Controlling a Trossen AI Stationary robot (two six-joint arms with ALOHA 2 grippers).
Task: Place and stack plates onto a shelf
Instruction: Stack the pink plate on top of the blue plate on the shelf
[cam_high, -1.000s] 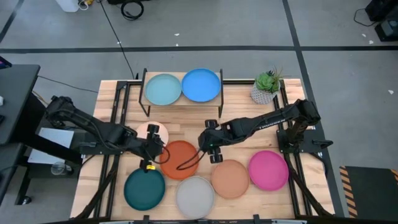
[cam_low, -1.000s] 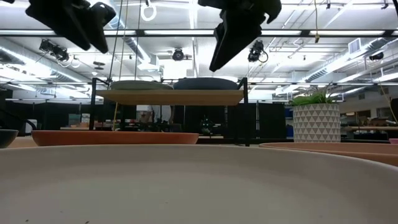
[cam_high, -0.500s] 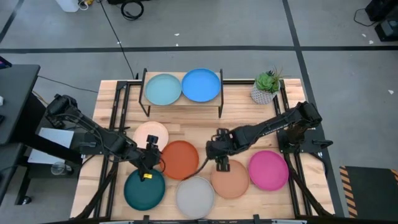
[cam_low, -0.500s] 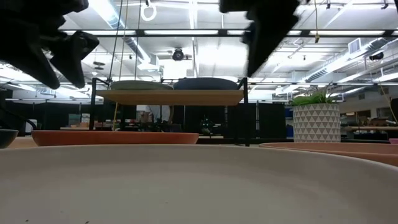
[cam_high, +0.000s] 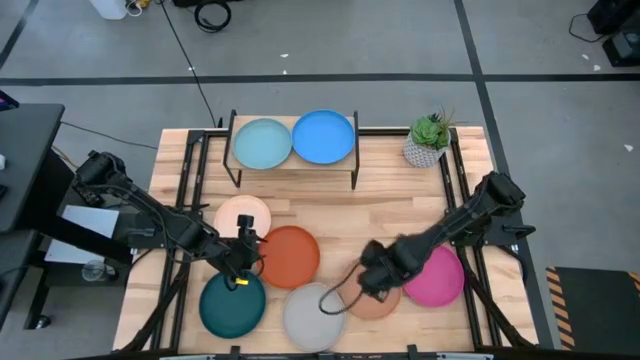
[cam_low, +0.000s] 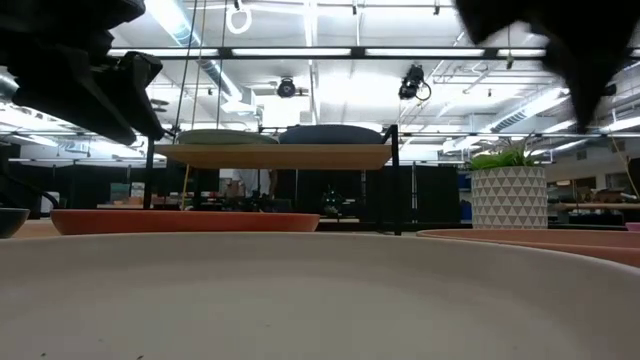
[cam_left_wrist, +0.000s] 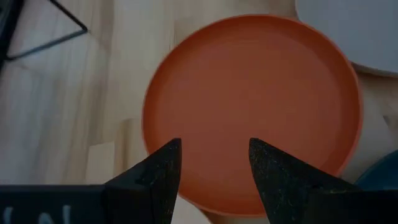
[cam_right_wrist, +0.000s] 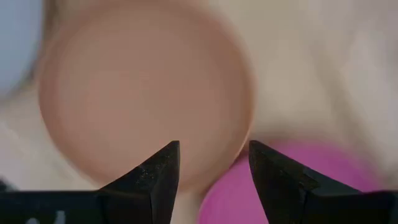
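The shelf (cam_high: 293, 165) stands at the table's far side with the pale blue plate (cam_high: 262, 143) and the blue plate (cam_high: 323, 136) side by side on its board. Flat on the table lie the cream (cam_high: 243, 213), orange (cam_high: 292, 256), dark teal (cam_high: 232, 304), grey (cam_high: 313, 317), salmon (cam_high: 378, 297) and magenta (cam_high: 434, 276) plates. My left gripper (cam_high: 248, 256) hovers open over the orange plate's left rim (cam_left_wrist: 161, 124). My right gripper (cam_high: 372, 277) hovers open over the salmon plate (cam_right_wrist: 146, 93), next to the magenta plate (cam_right_wrist: 298, 186).
A potted plant (cam_high: 428, 140) in a white patterned pot stands at the far right corner, beside the shelf. The grey plate (cam_low: 320, 295) fills the low view's foreground. Bare wooden table (cam_high: 390, 205) lies between the shelf and the row of plates.
My right gripper has swept from the orange plate's far right rim toward the near right, ending over the salmon plate. My left gripper has come down and slightly toward the near edge, from between the cream and orange plates, then held still. No plate has moved.
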